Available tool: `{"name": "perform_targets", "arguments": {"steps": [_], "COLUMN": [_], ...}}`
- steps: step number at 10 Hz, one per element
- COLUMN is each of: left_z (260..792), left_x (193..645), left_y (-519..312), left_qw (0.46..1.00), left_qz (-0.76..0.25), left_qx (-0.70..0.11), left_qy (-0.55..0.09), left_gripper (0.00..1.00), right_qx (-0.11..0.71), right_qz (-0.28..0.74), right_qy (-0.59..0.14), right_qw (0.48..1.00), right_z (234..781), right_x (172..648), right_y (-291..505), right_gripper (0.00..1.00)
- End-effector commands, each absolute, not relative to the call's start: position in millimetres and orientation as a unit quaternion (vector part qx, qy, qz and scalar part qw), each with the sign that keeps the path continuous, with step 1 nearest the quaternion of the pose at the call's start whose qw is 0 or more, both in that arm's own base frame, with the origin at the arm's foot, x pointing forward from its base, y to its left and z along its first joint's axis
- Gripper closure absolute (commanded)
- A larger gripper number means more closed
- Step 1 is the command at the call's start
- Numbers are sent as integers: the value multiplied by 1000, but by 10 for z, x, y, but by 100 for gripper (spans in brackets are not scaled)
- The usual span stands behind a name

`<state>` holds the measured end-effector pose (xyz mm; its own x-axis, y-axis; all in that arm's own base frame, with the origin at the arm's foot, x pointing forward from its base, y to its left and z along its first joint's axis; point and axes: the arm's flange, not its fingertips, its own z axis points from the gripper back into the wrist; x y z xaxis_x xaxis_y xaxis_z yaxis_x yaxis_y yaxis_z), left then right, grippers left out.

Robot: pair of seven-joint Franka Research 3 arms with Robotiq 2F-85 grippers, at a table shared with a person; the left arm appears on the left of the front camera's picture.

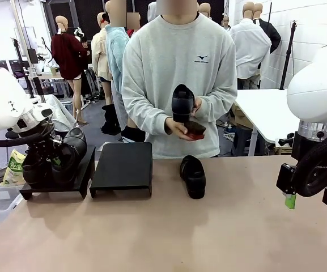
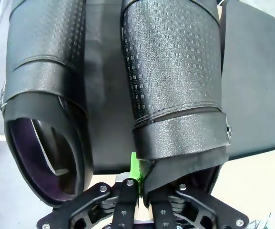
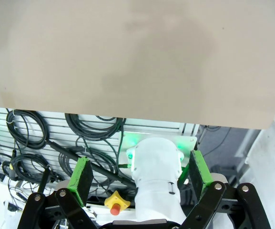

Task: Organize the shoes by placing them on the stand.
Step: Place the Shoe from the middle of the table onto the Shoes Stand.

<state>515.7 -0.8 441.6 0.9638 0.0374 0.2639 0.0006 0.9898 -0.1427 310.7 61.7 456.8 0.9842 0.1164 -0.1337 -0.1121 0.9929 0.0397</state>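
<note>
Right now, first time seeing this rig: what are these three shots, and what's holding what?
Two white robot arms work at a table, with a person standing opposite. The front view is taken from between the arms. The left wrist view looks along the left gripper, which is shut on the heel rim of a black shoe. A second shoe lies beside it at the left stand. The right wrist view looks along the right gripper, which is open and holds nothing, near the table's edge. Also on the table are a second stand and a third shoe. The person's hands hold a fourth shoe.
</note>
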Motion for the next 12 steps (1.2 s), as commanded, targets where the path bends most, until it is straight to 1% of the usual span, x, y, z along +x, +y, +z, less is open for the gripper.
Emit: {"name": "perform_targets", "arguments": {"steps": [1,4,8,12], "left_z": [4388,4315,4280,4271], "left_x": [5212,5259,5272,5301], "left_y": [4,3,17,31], "left_qw": [984,984,986,988], "left_qz": [-7,-11,2,-5], "left_qx": [-77,-81,-91,-75], "left_qy": [-159,-158,-139,-135], "left_gripper": [100,100,100,20], "right_qx": [17,17,17,17], "right_qz": [64,64,64,64], "right_qy": [71,71,71,71], "right_qw": [995,995,995,995], "right_z": [4582,4582,4582,4582], "right_x": [3103,3103,3103,3103], "right_y": [613,613,613,613], "right_gripper": [0,0,0,0]}}
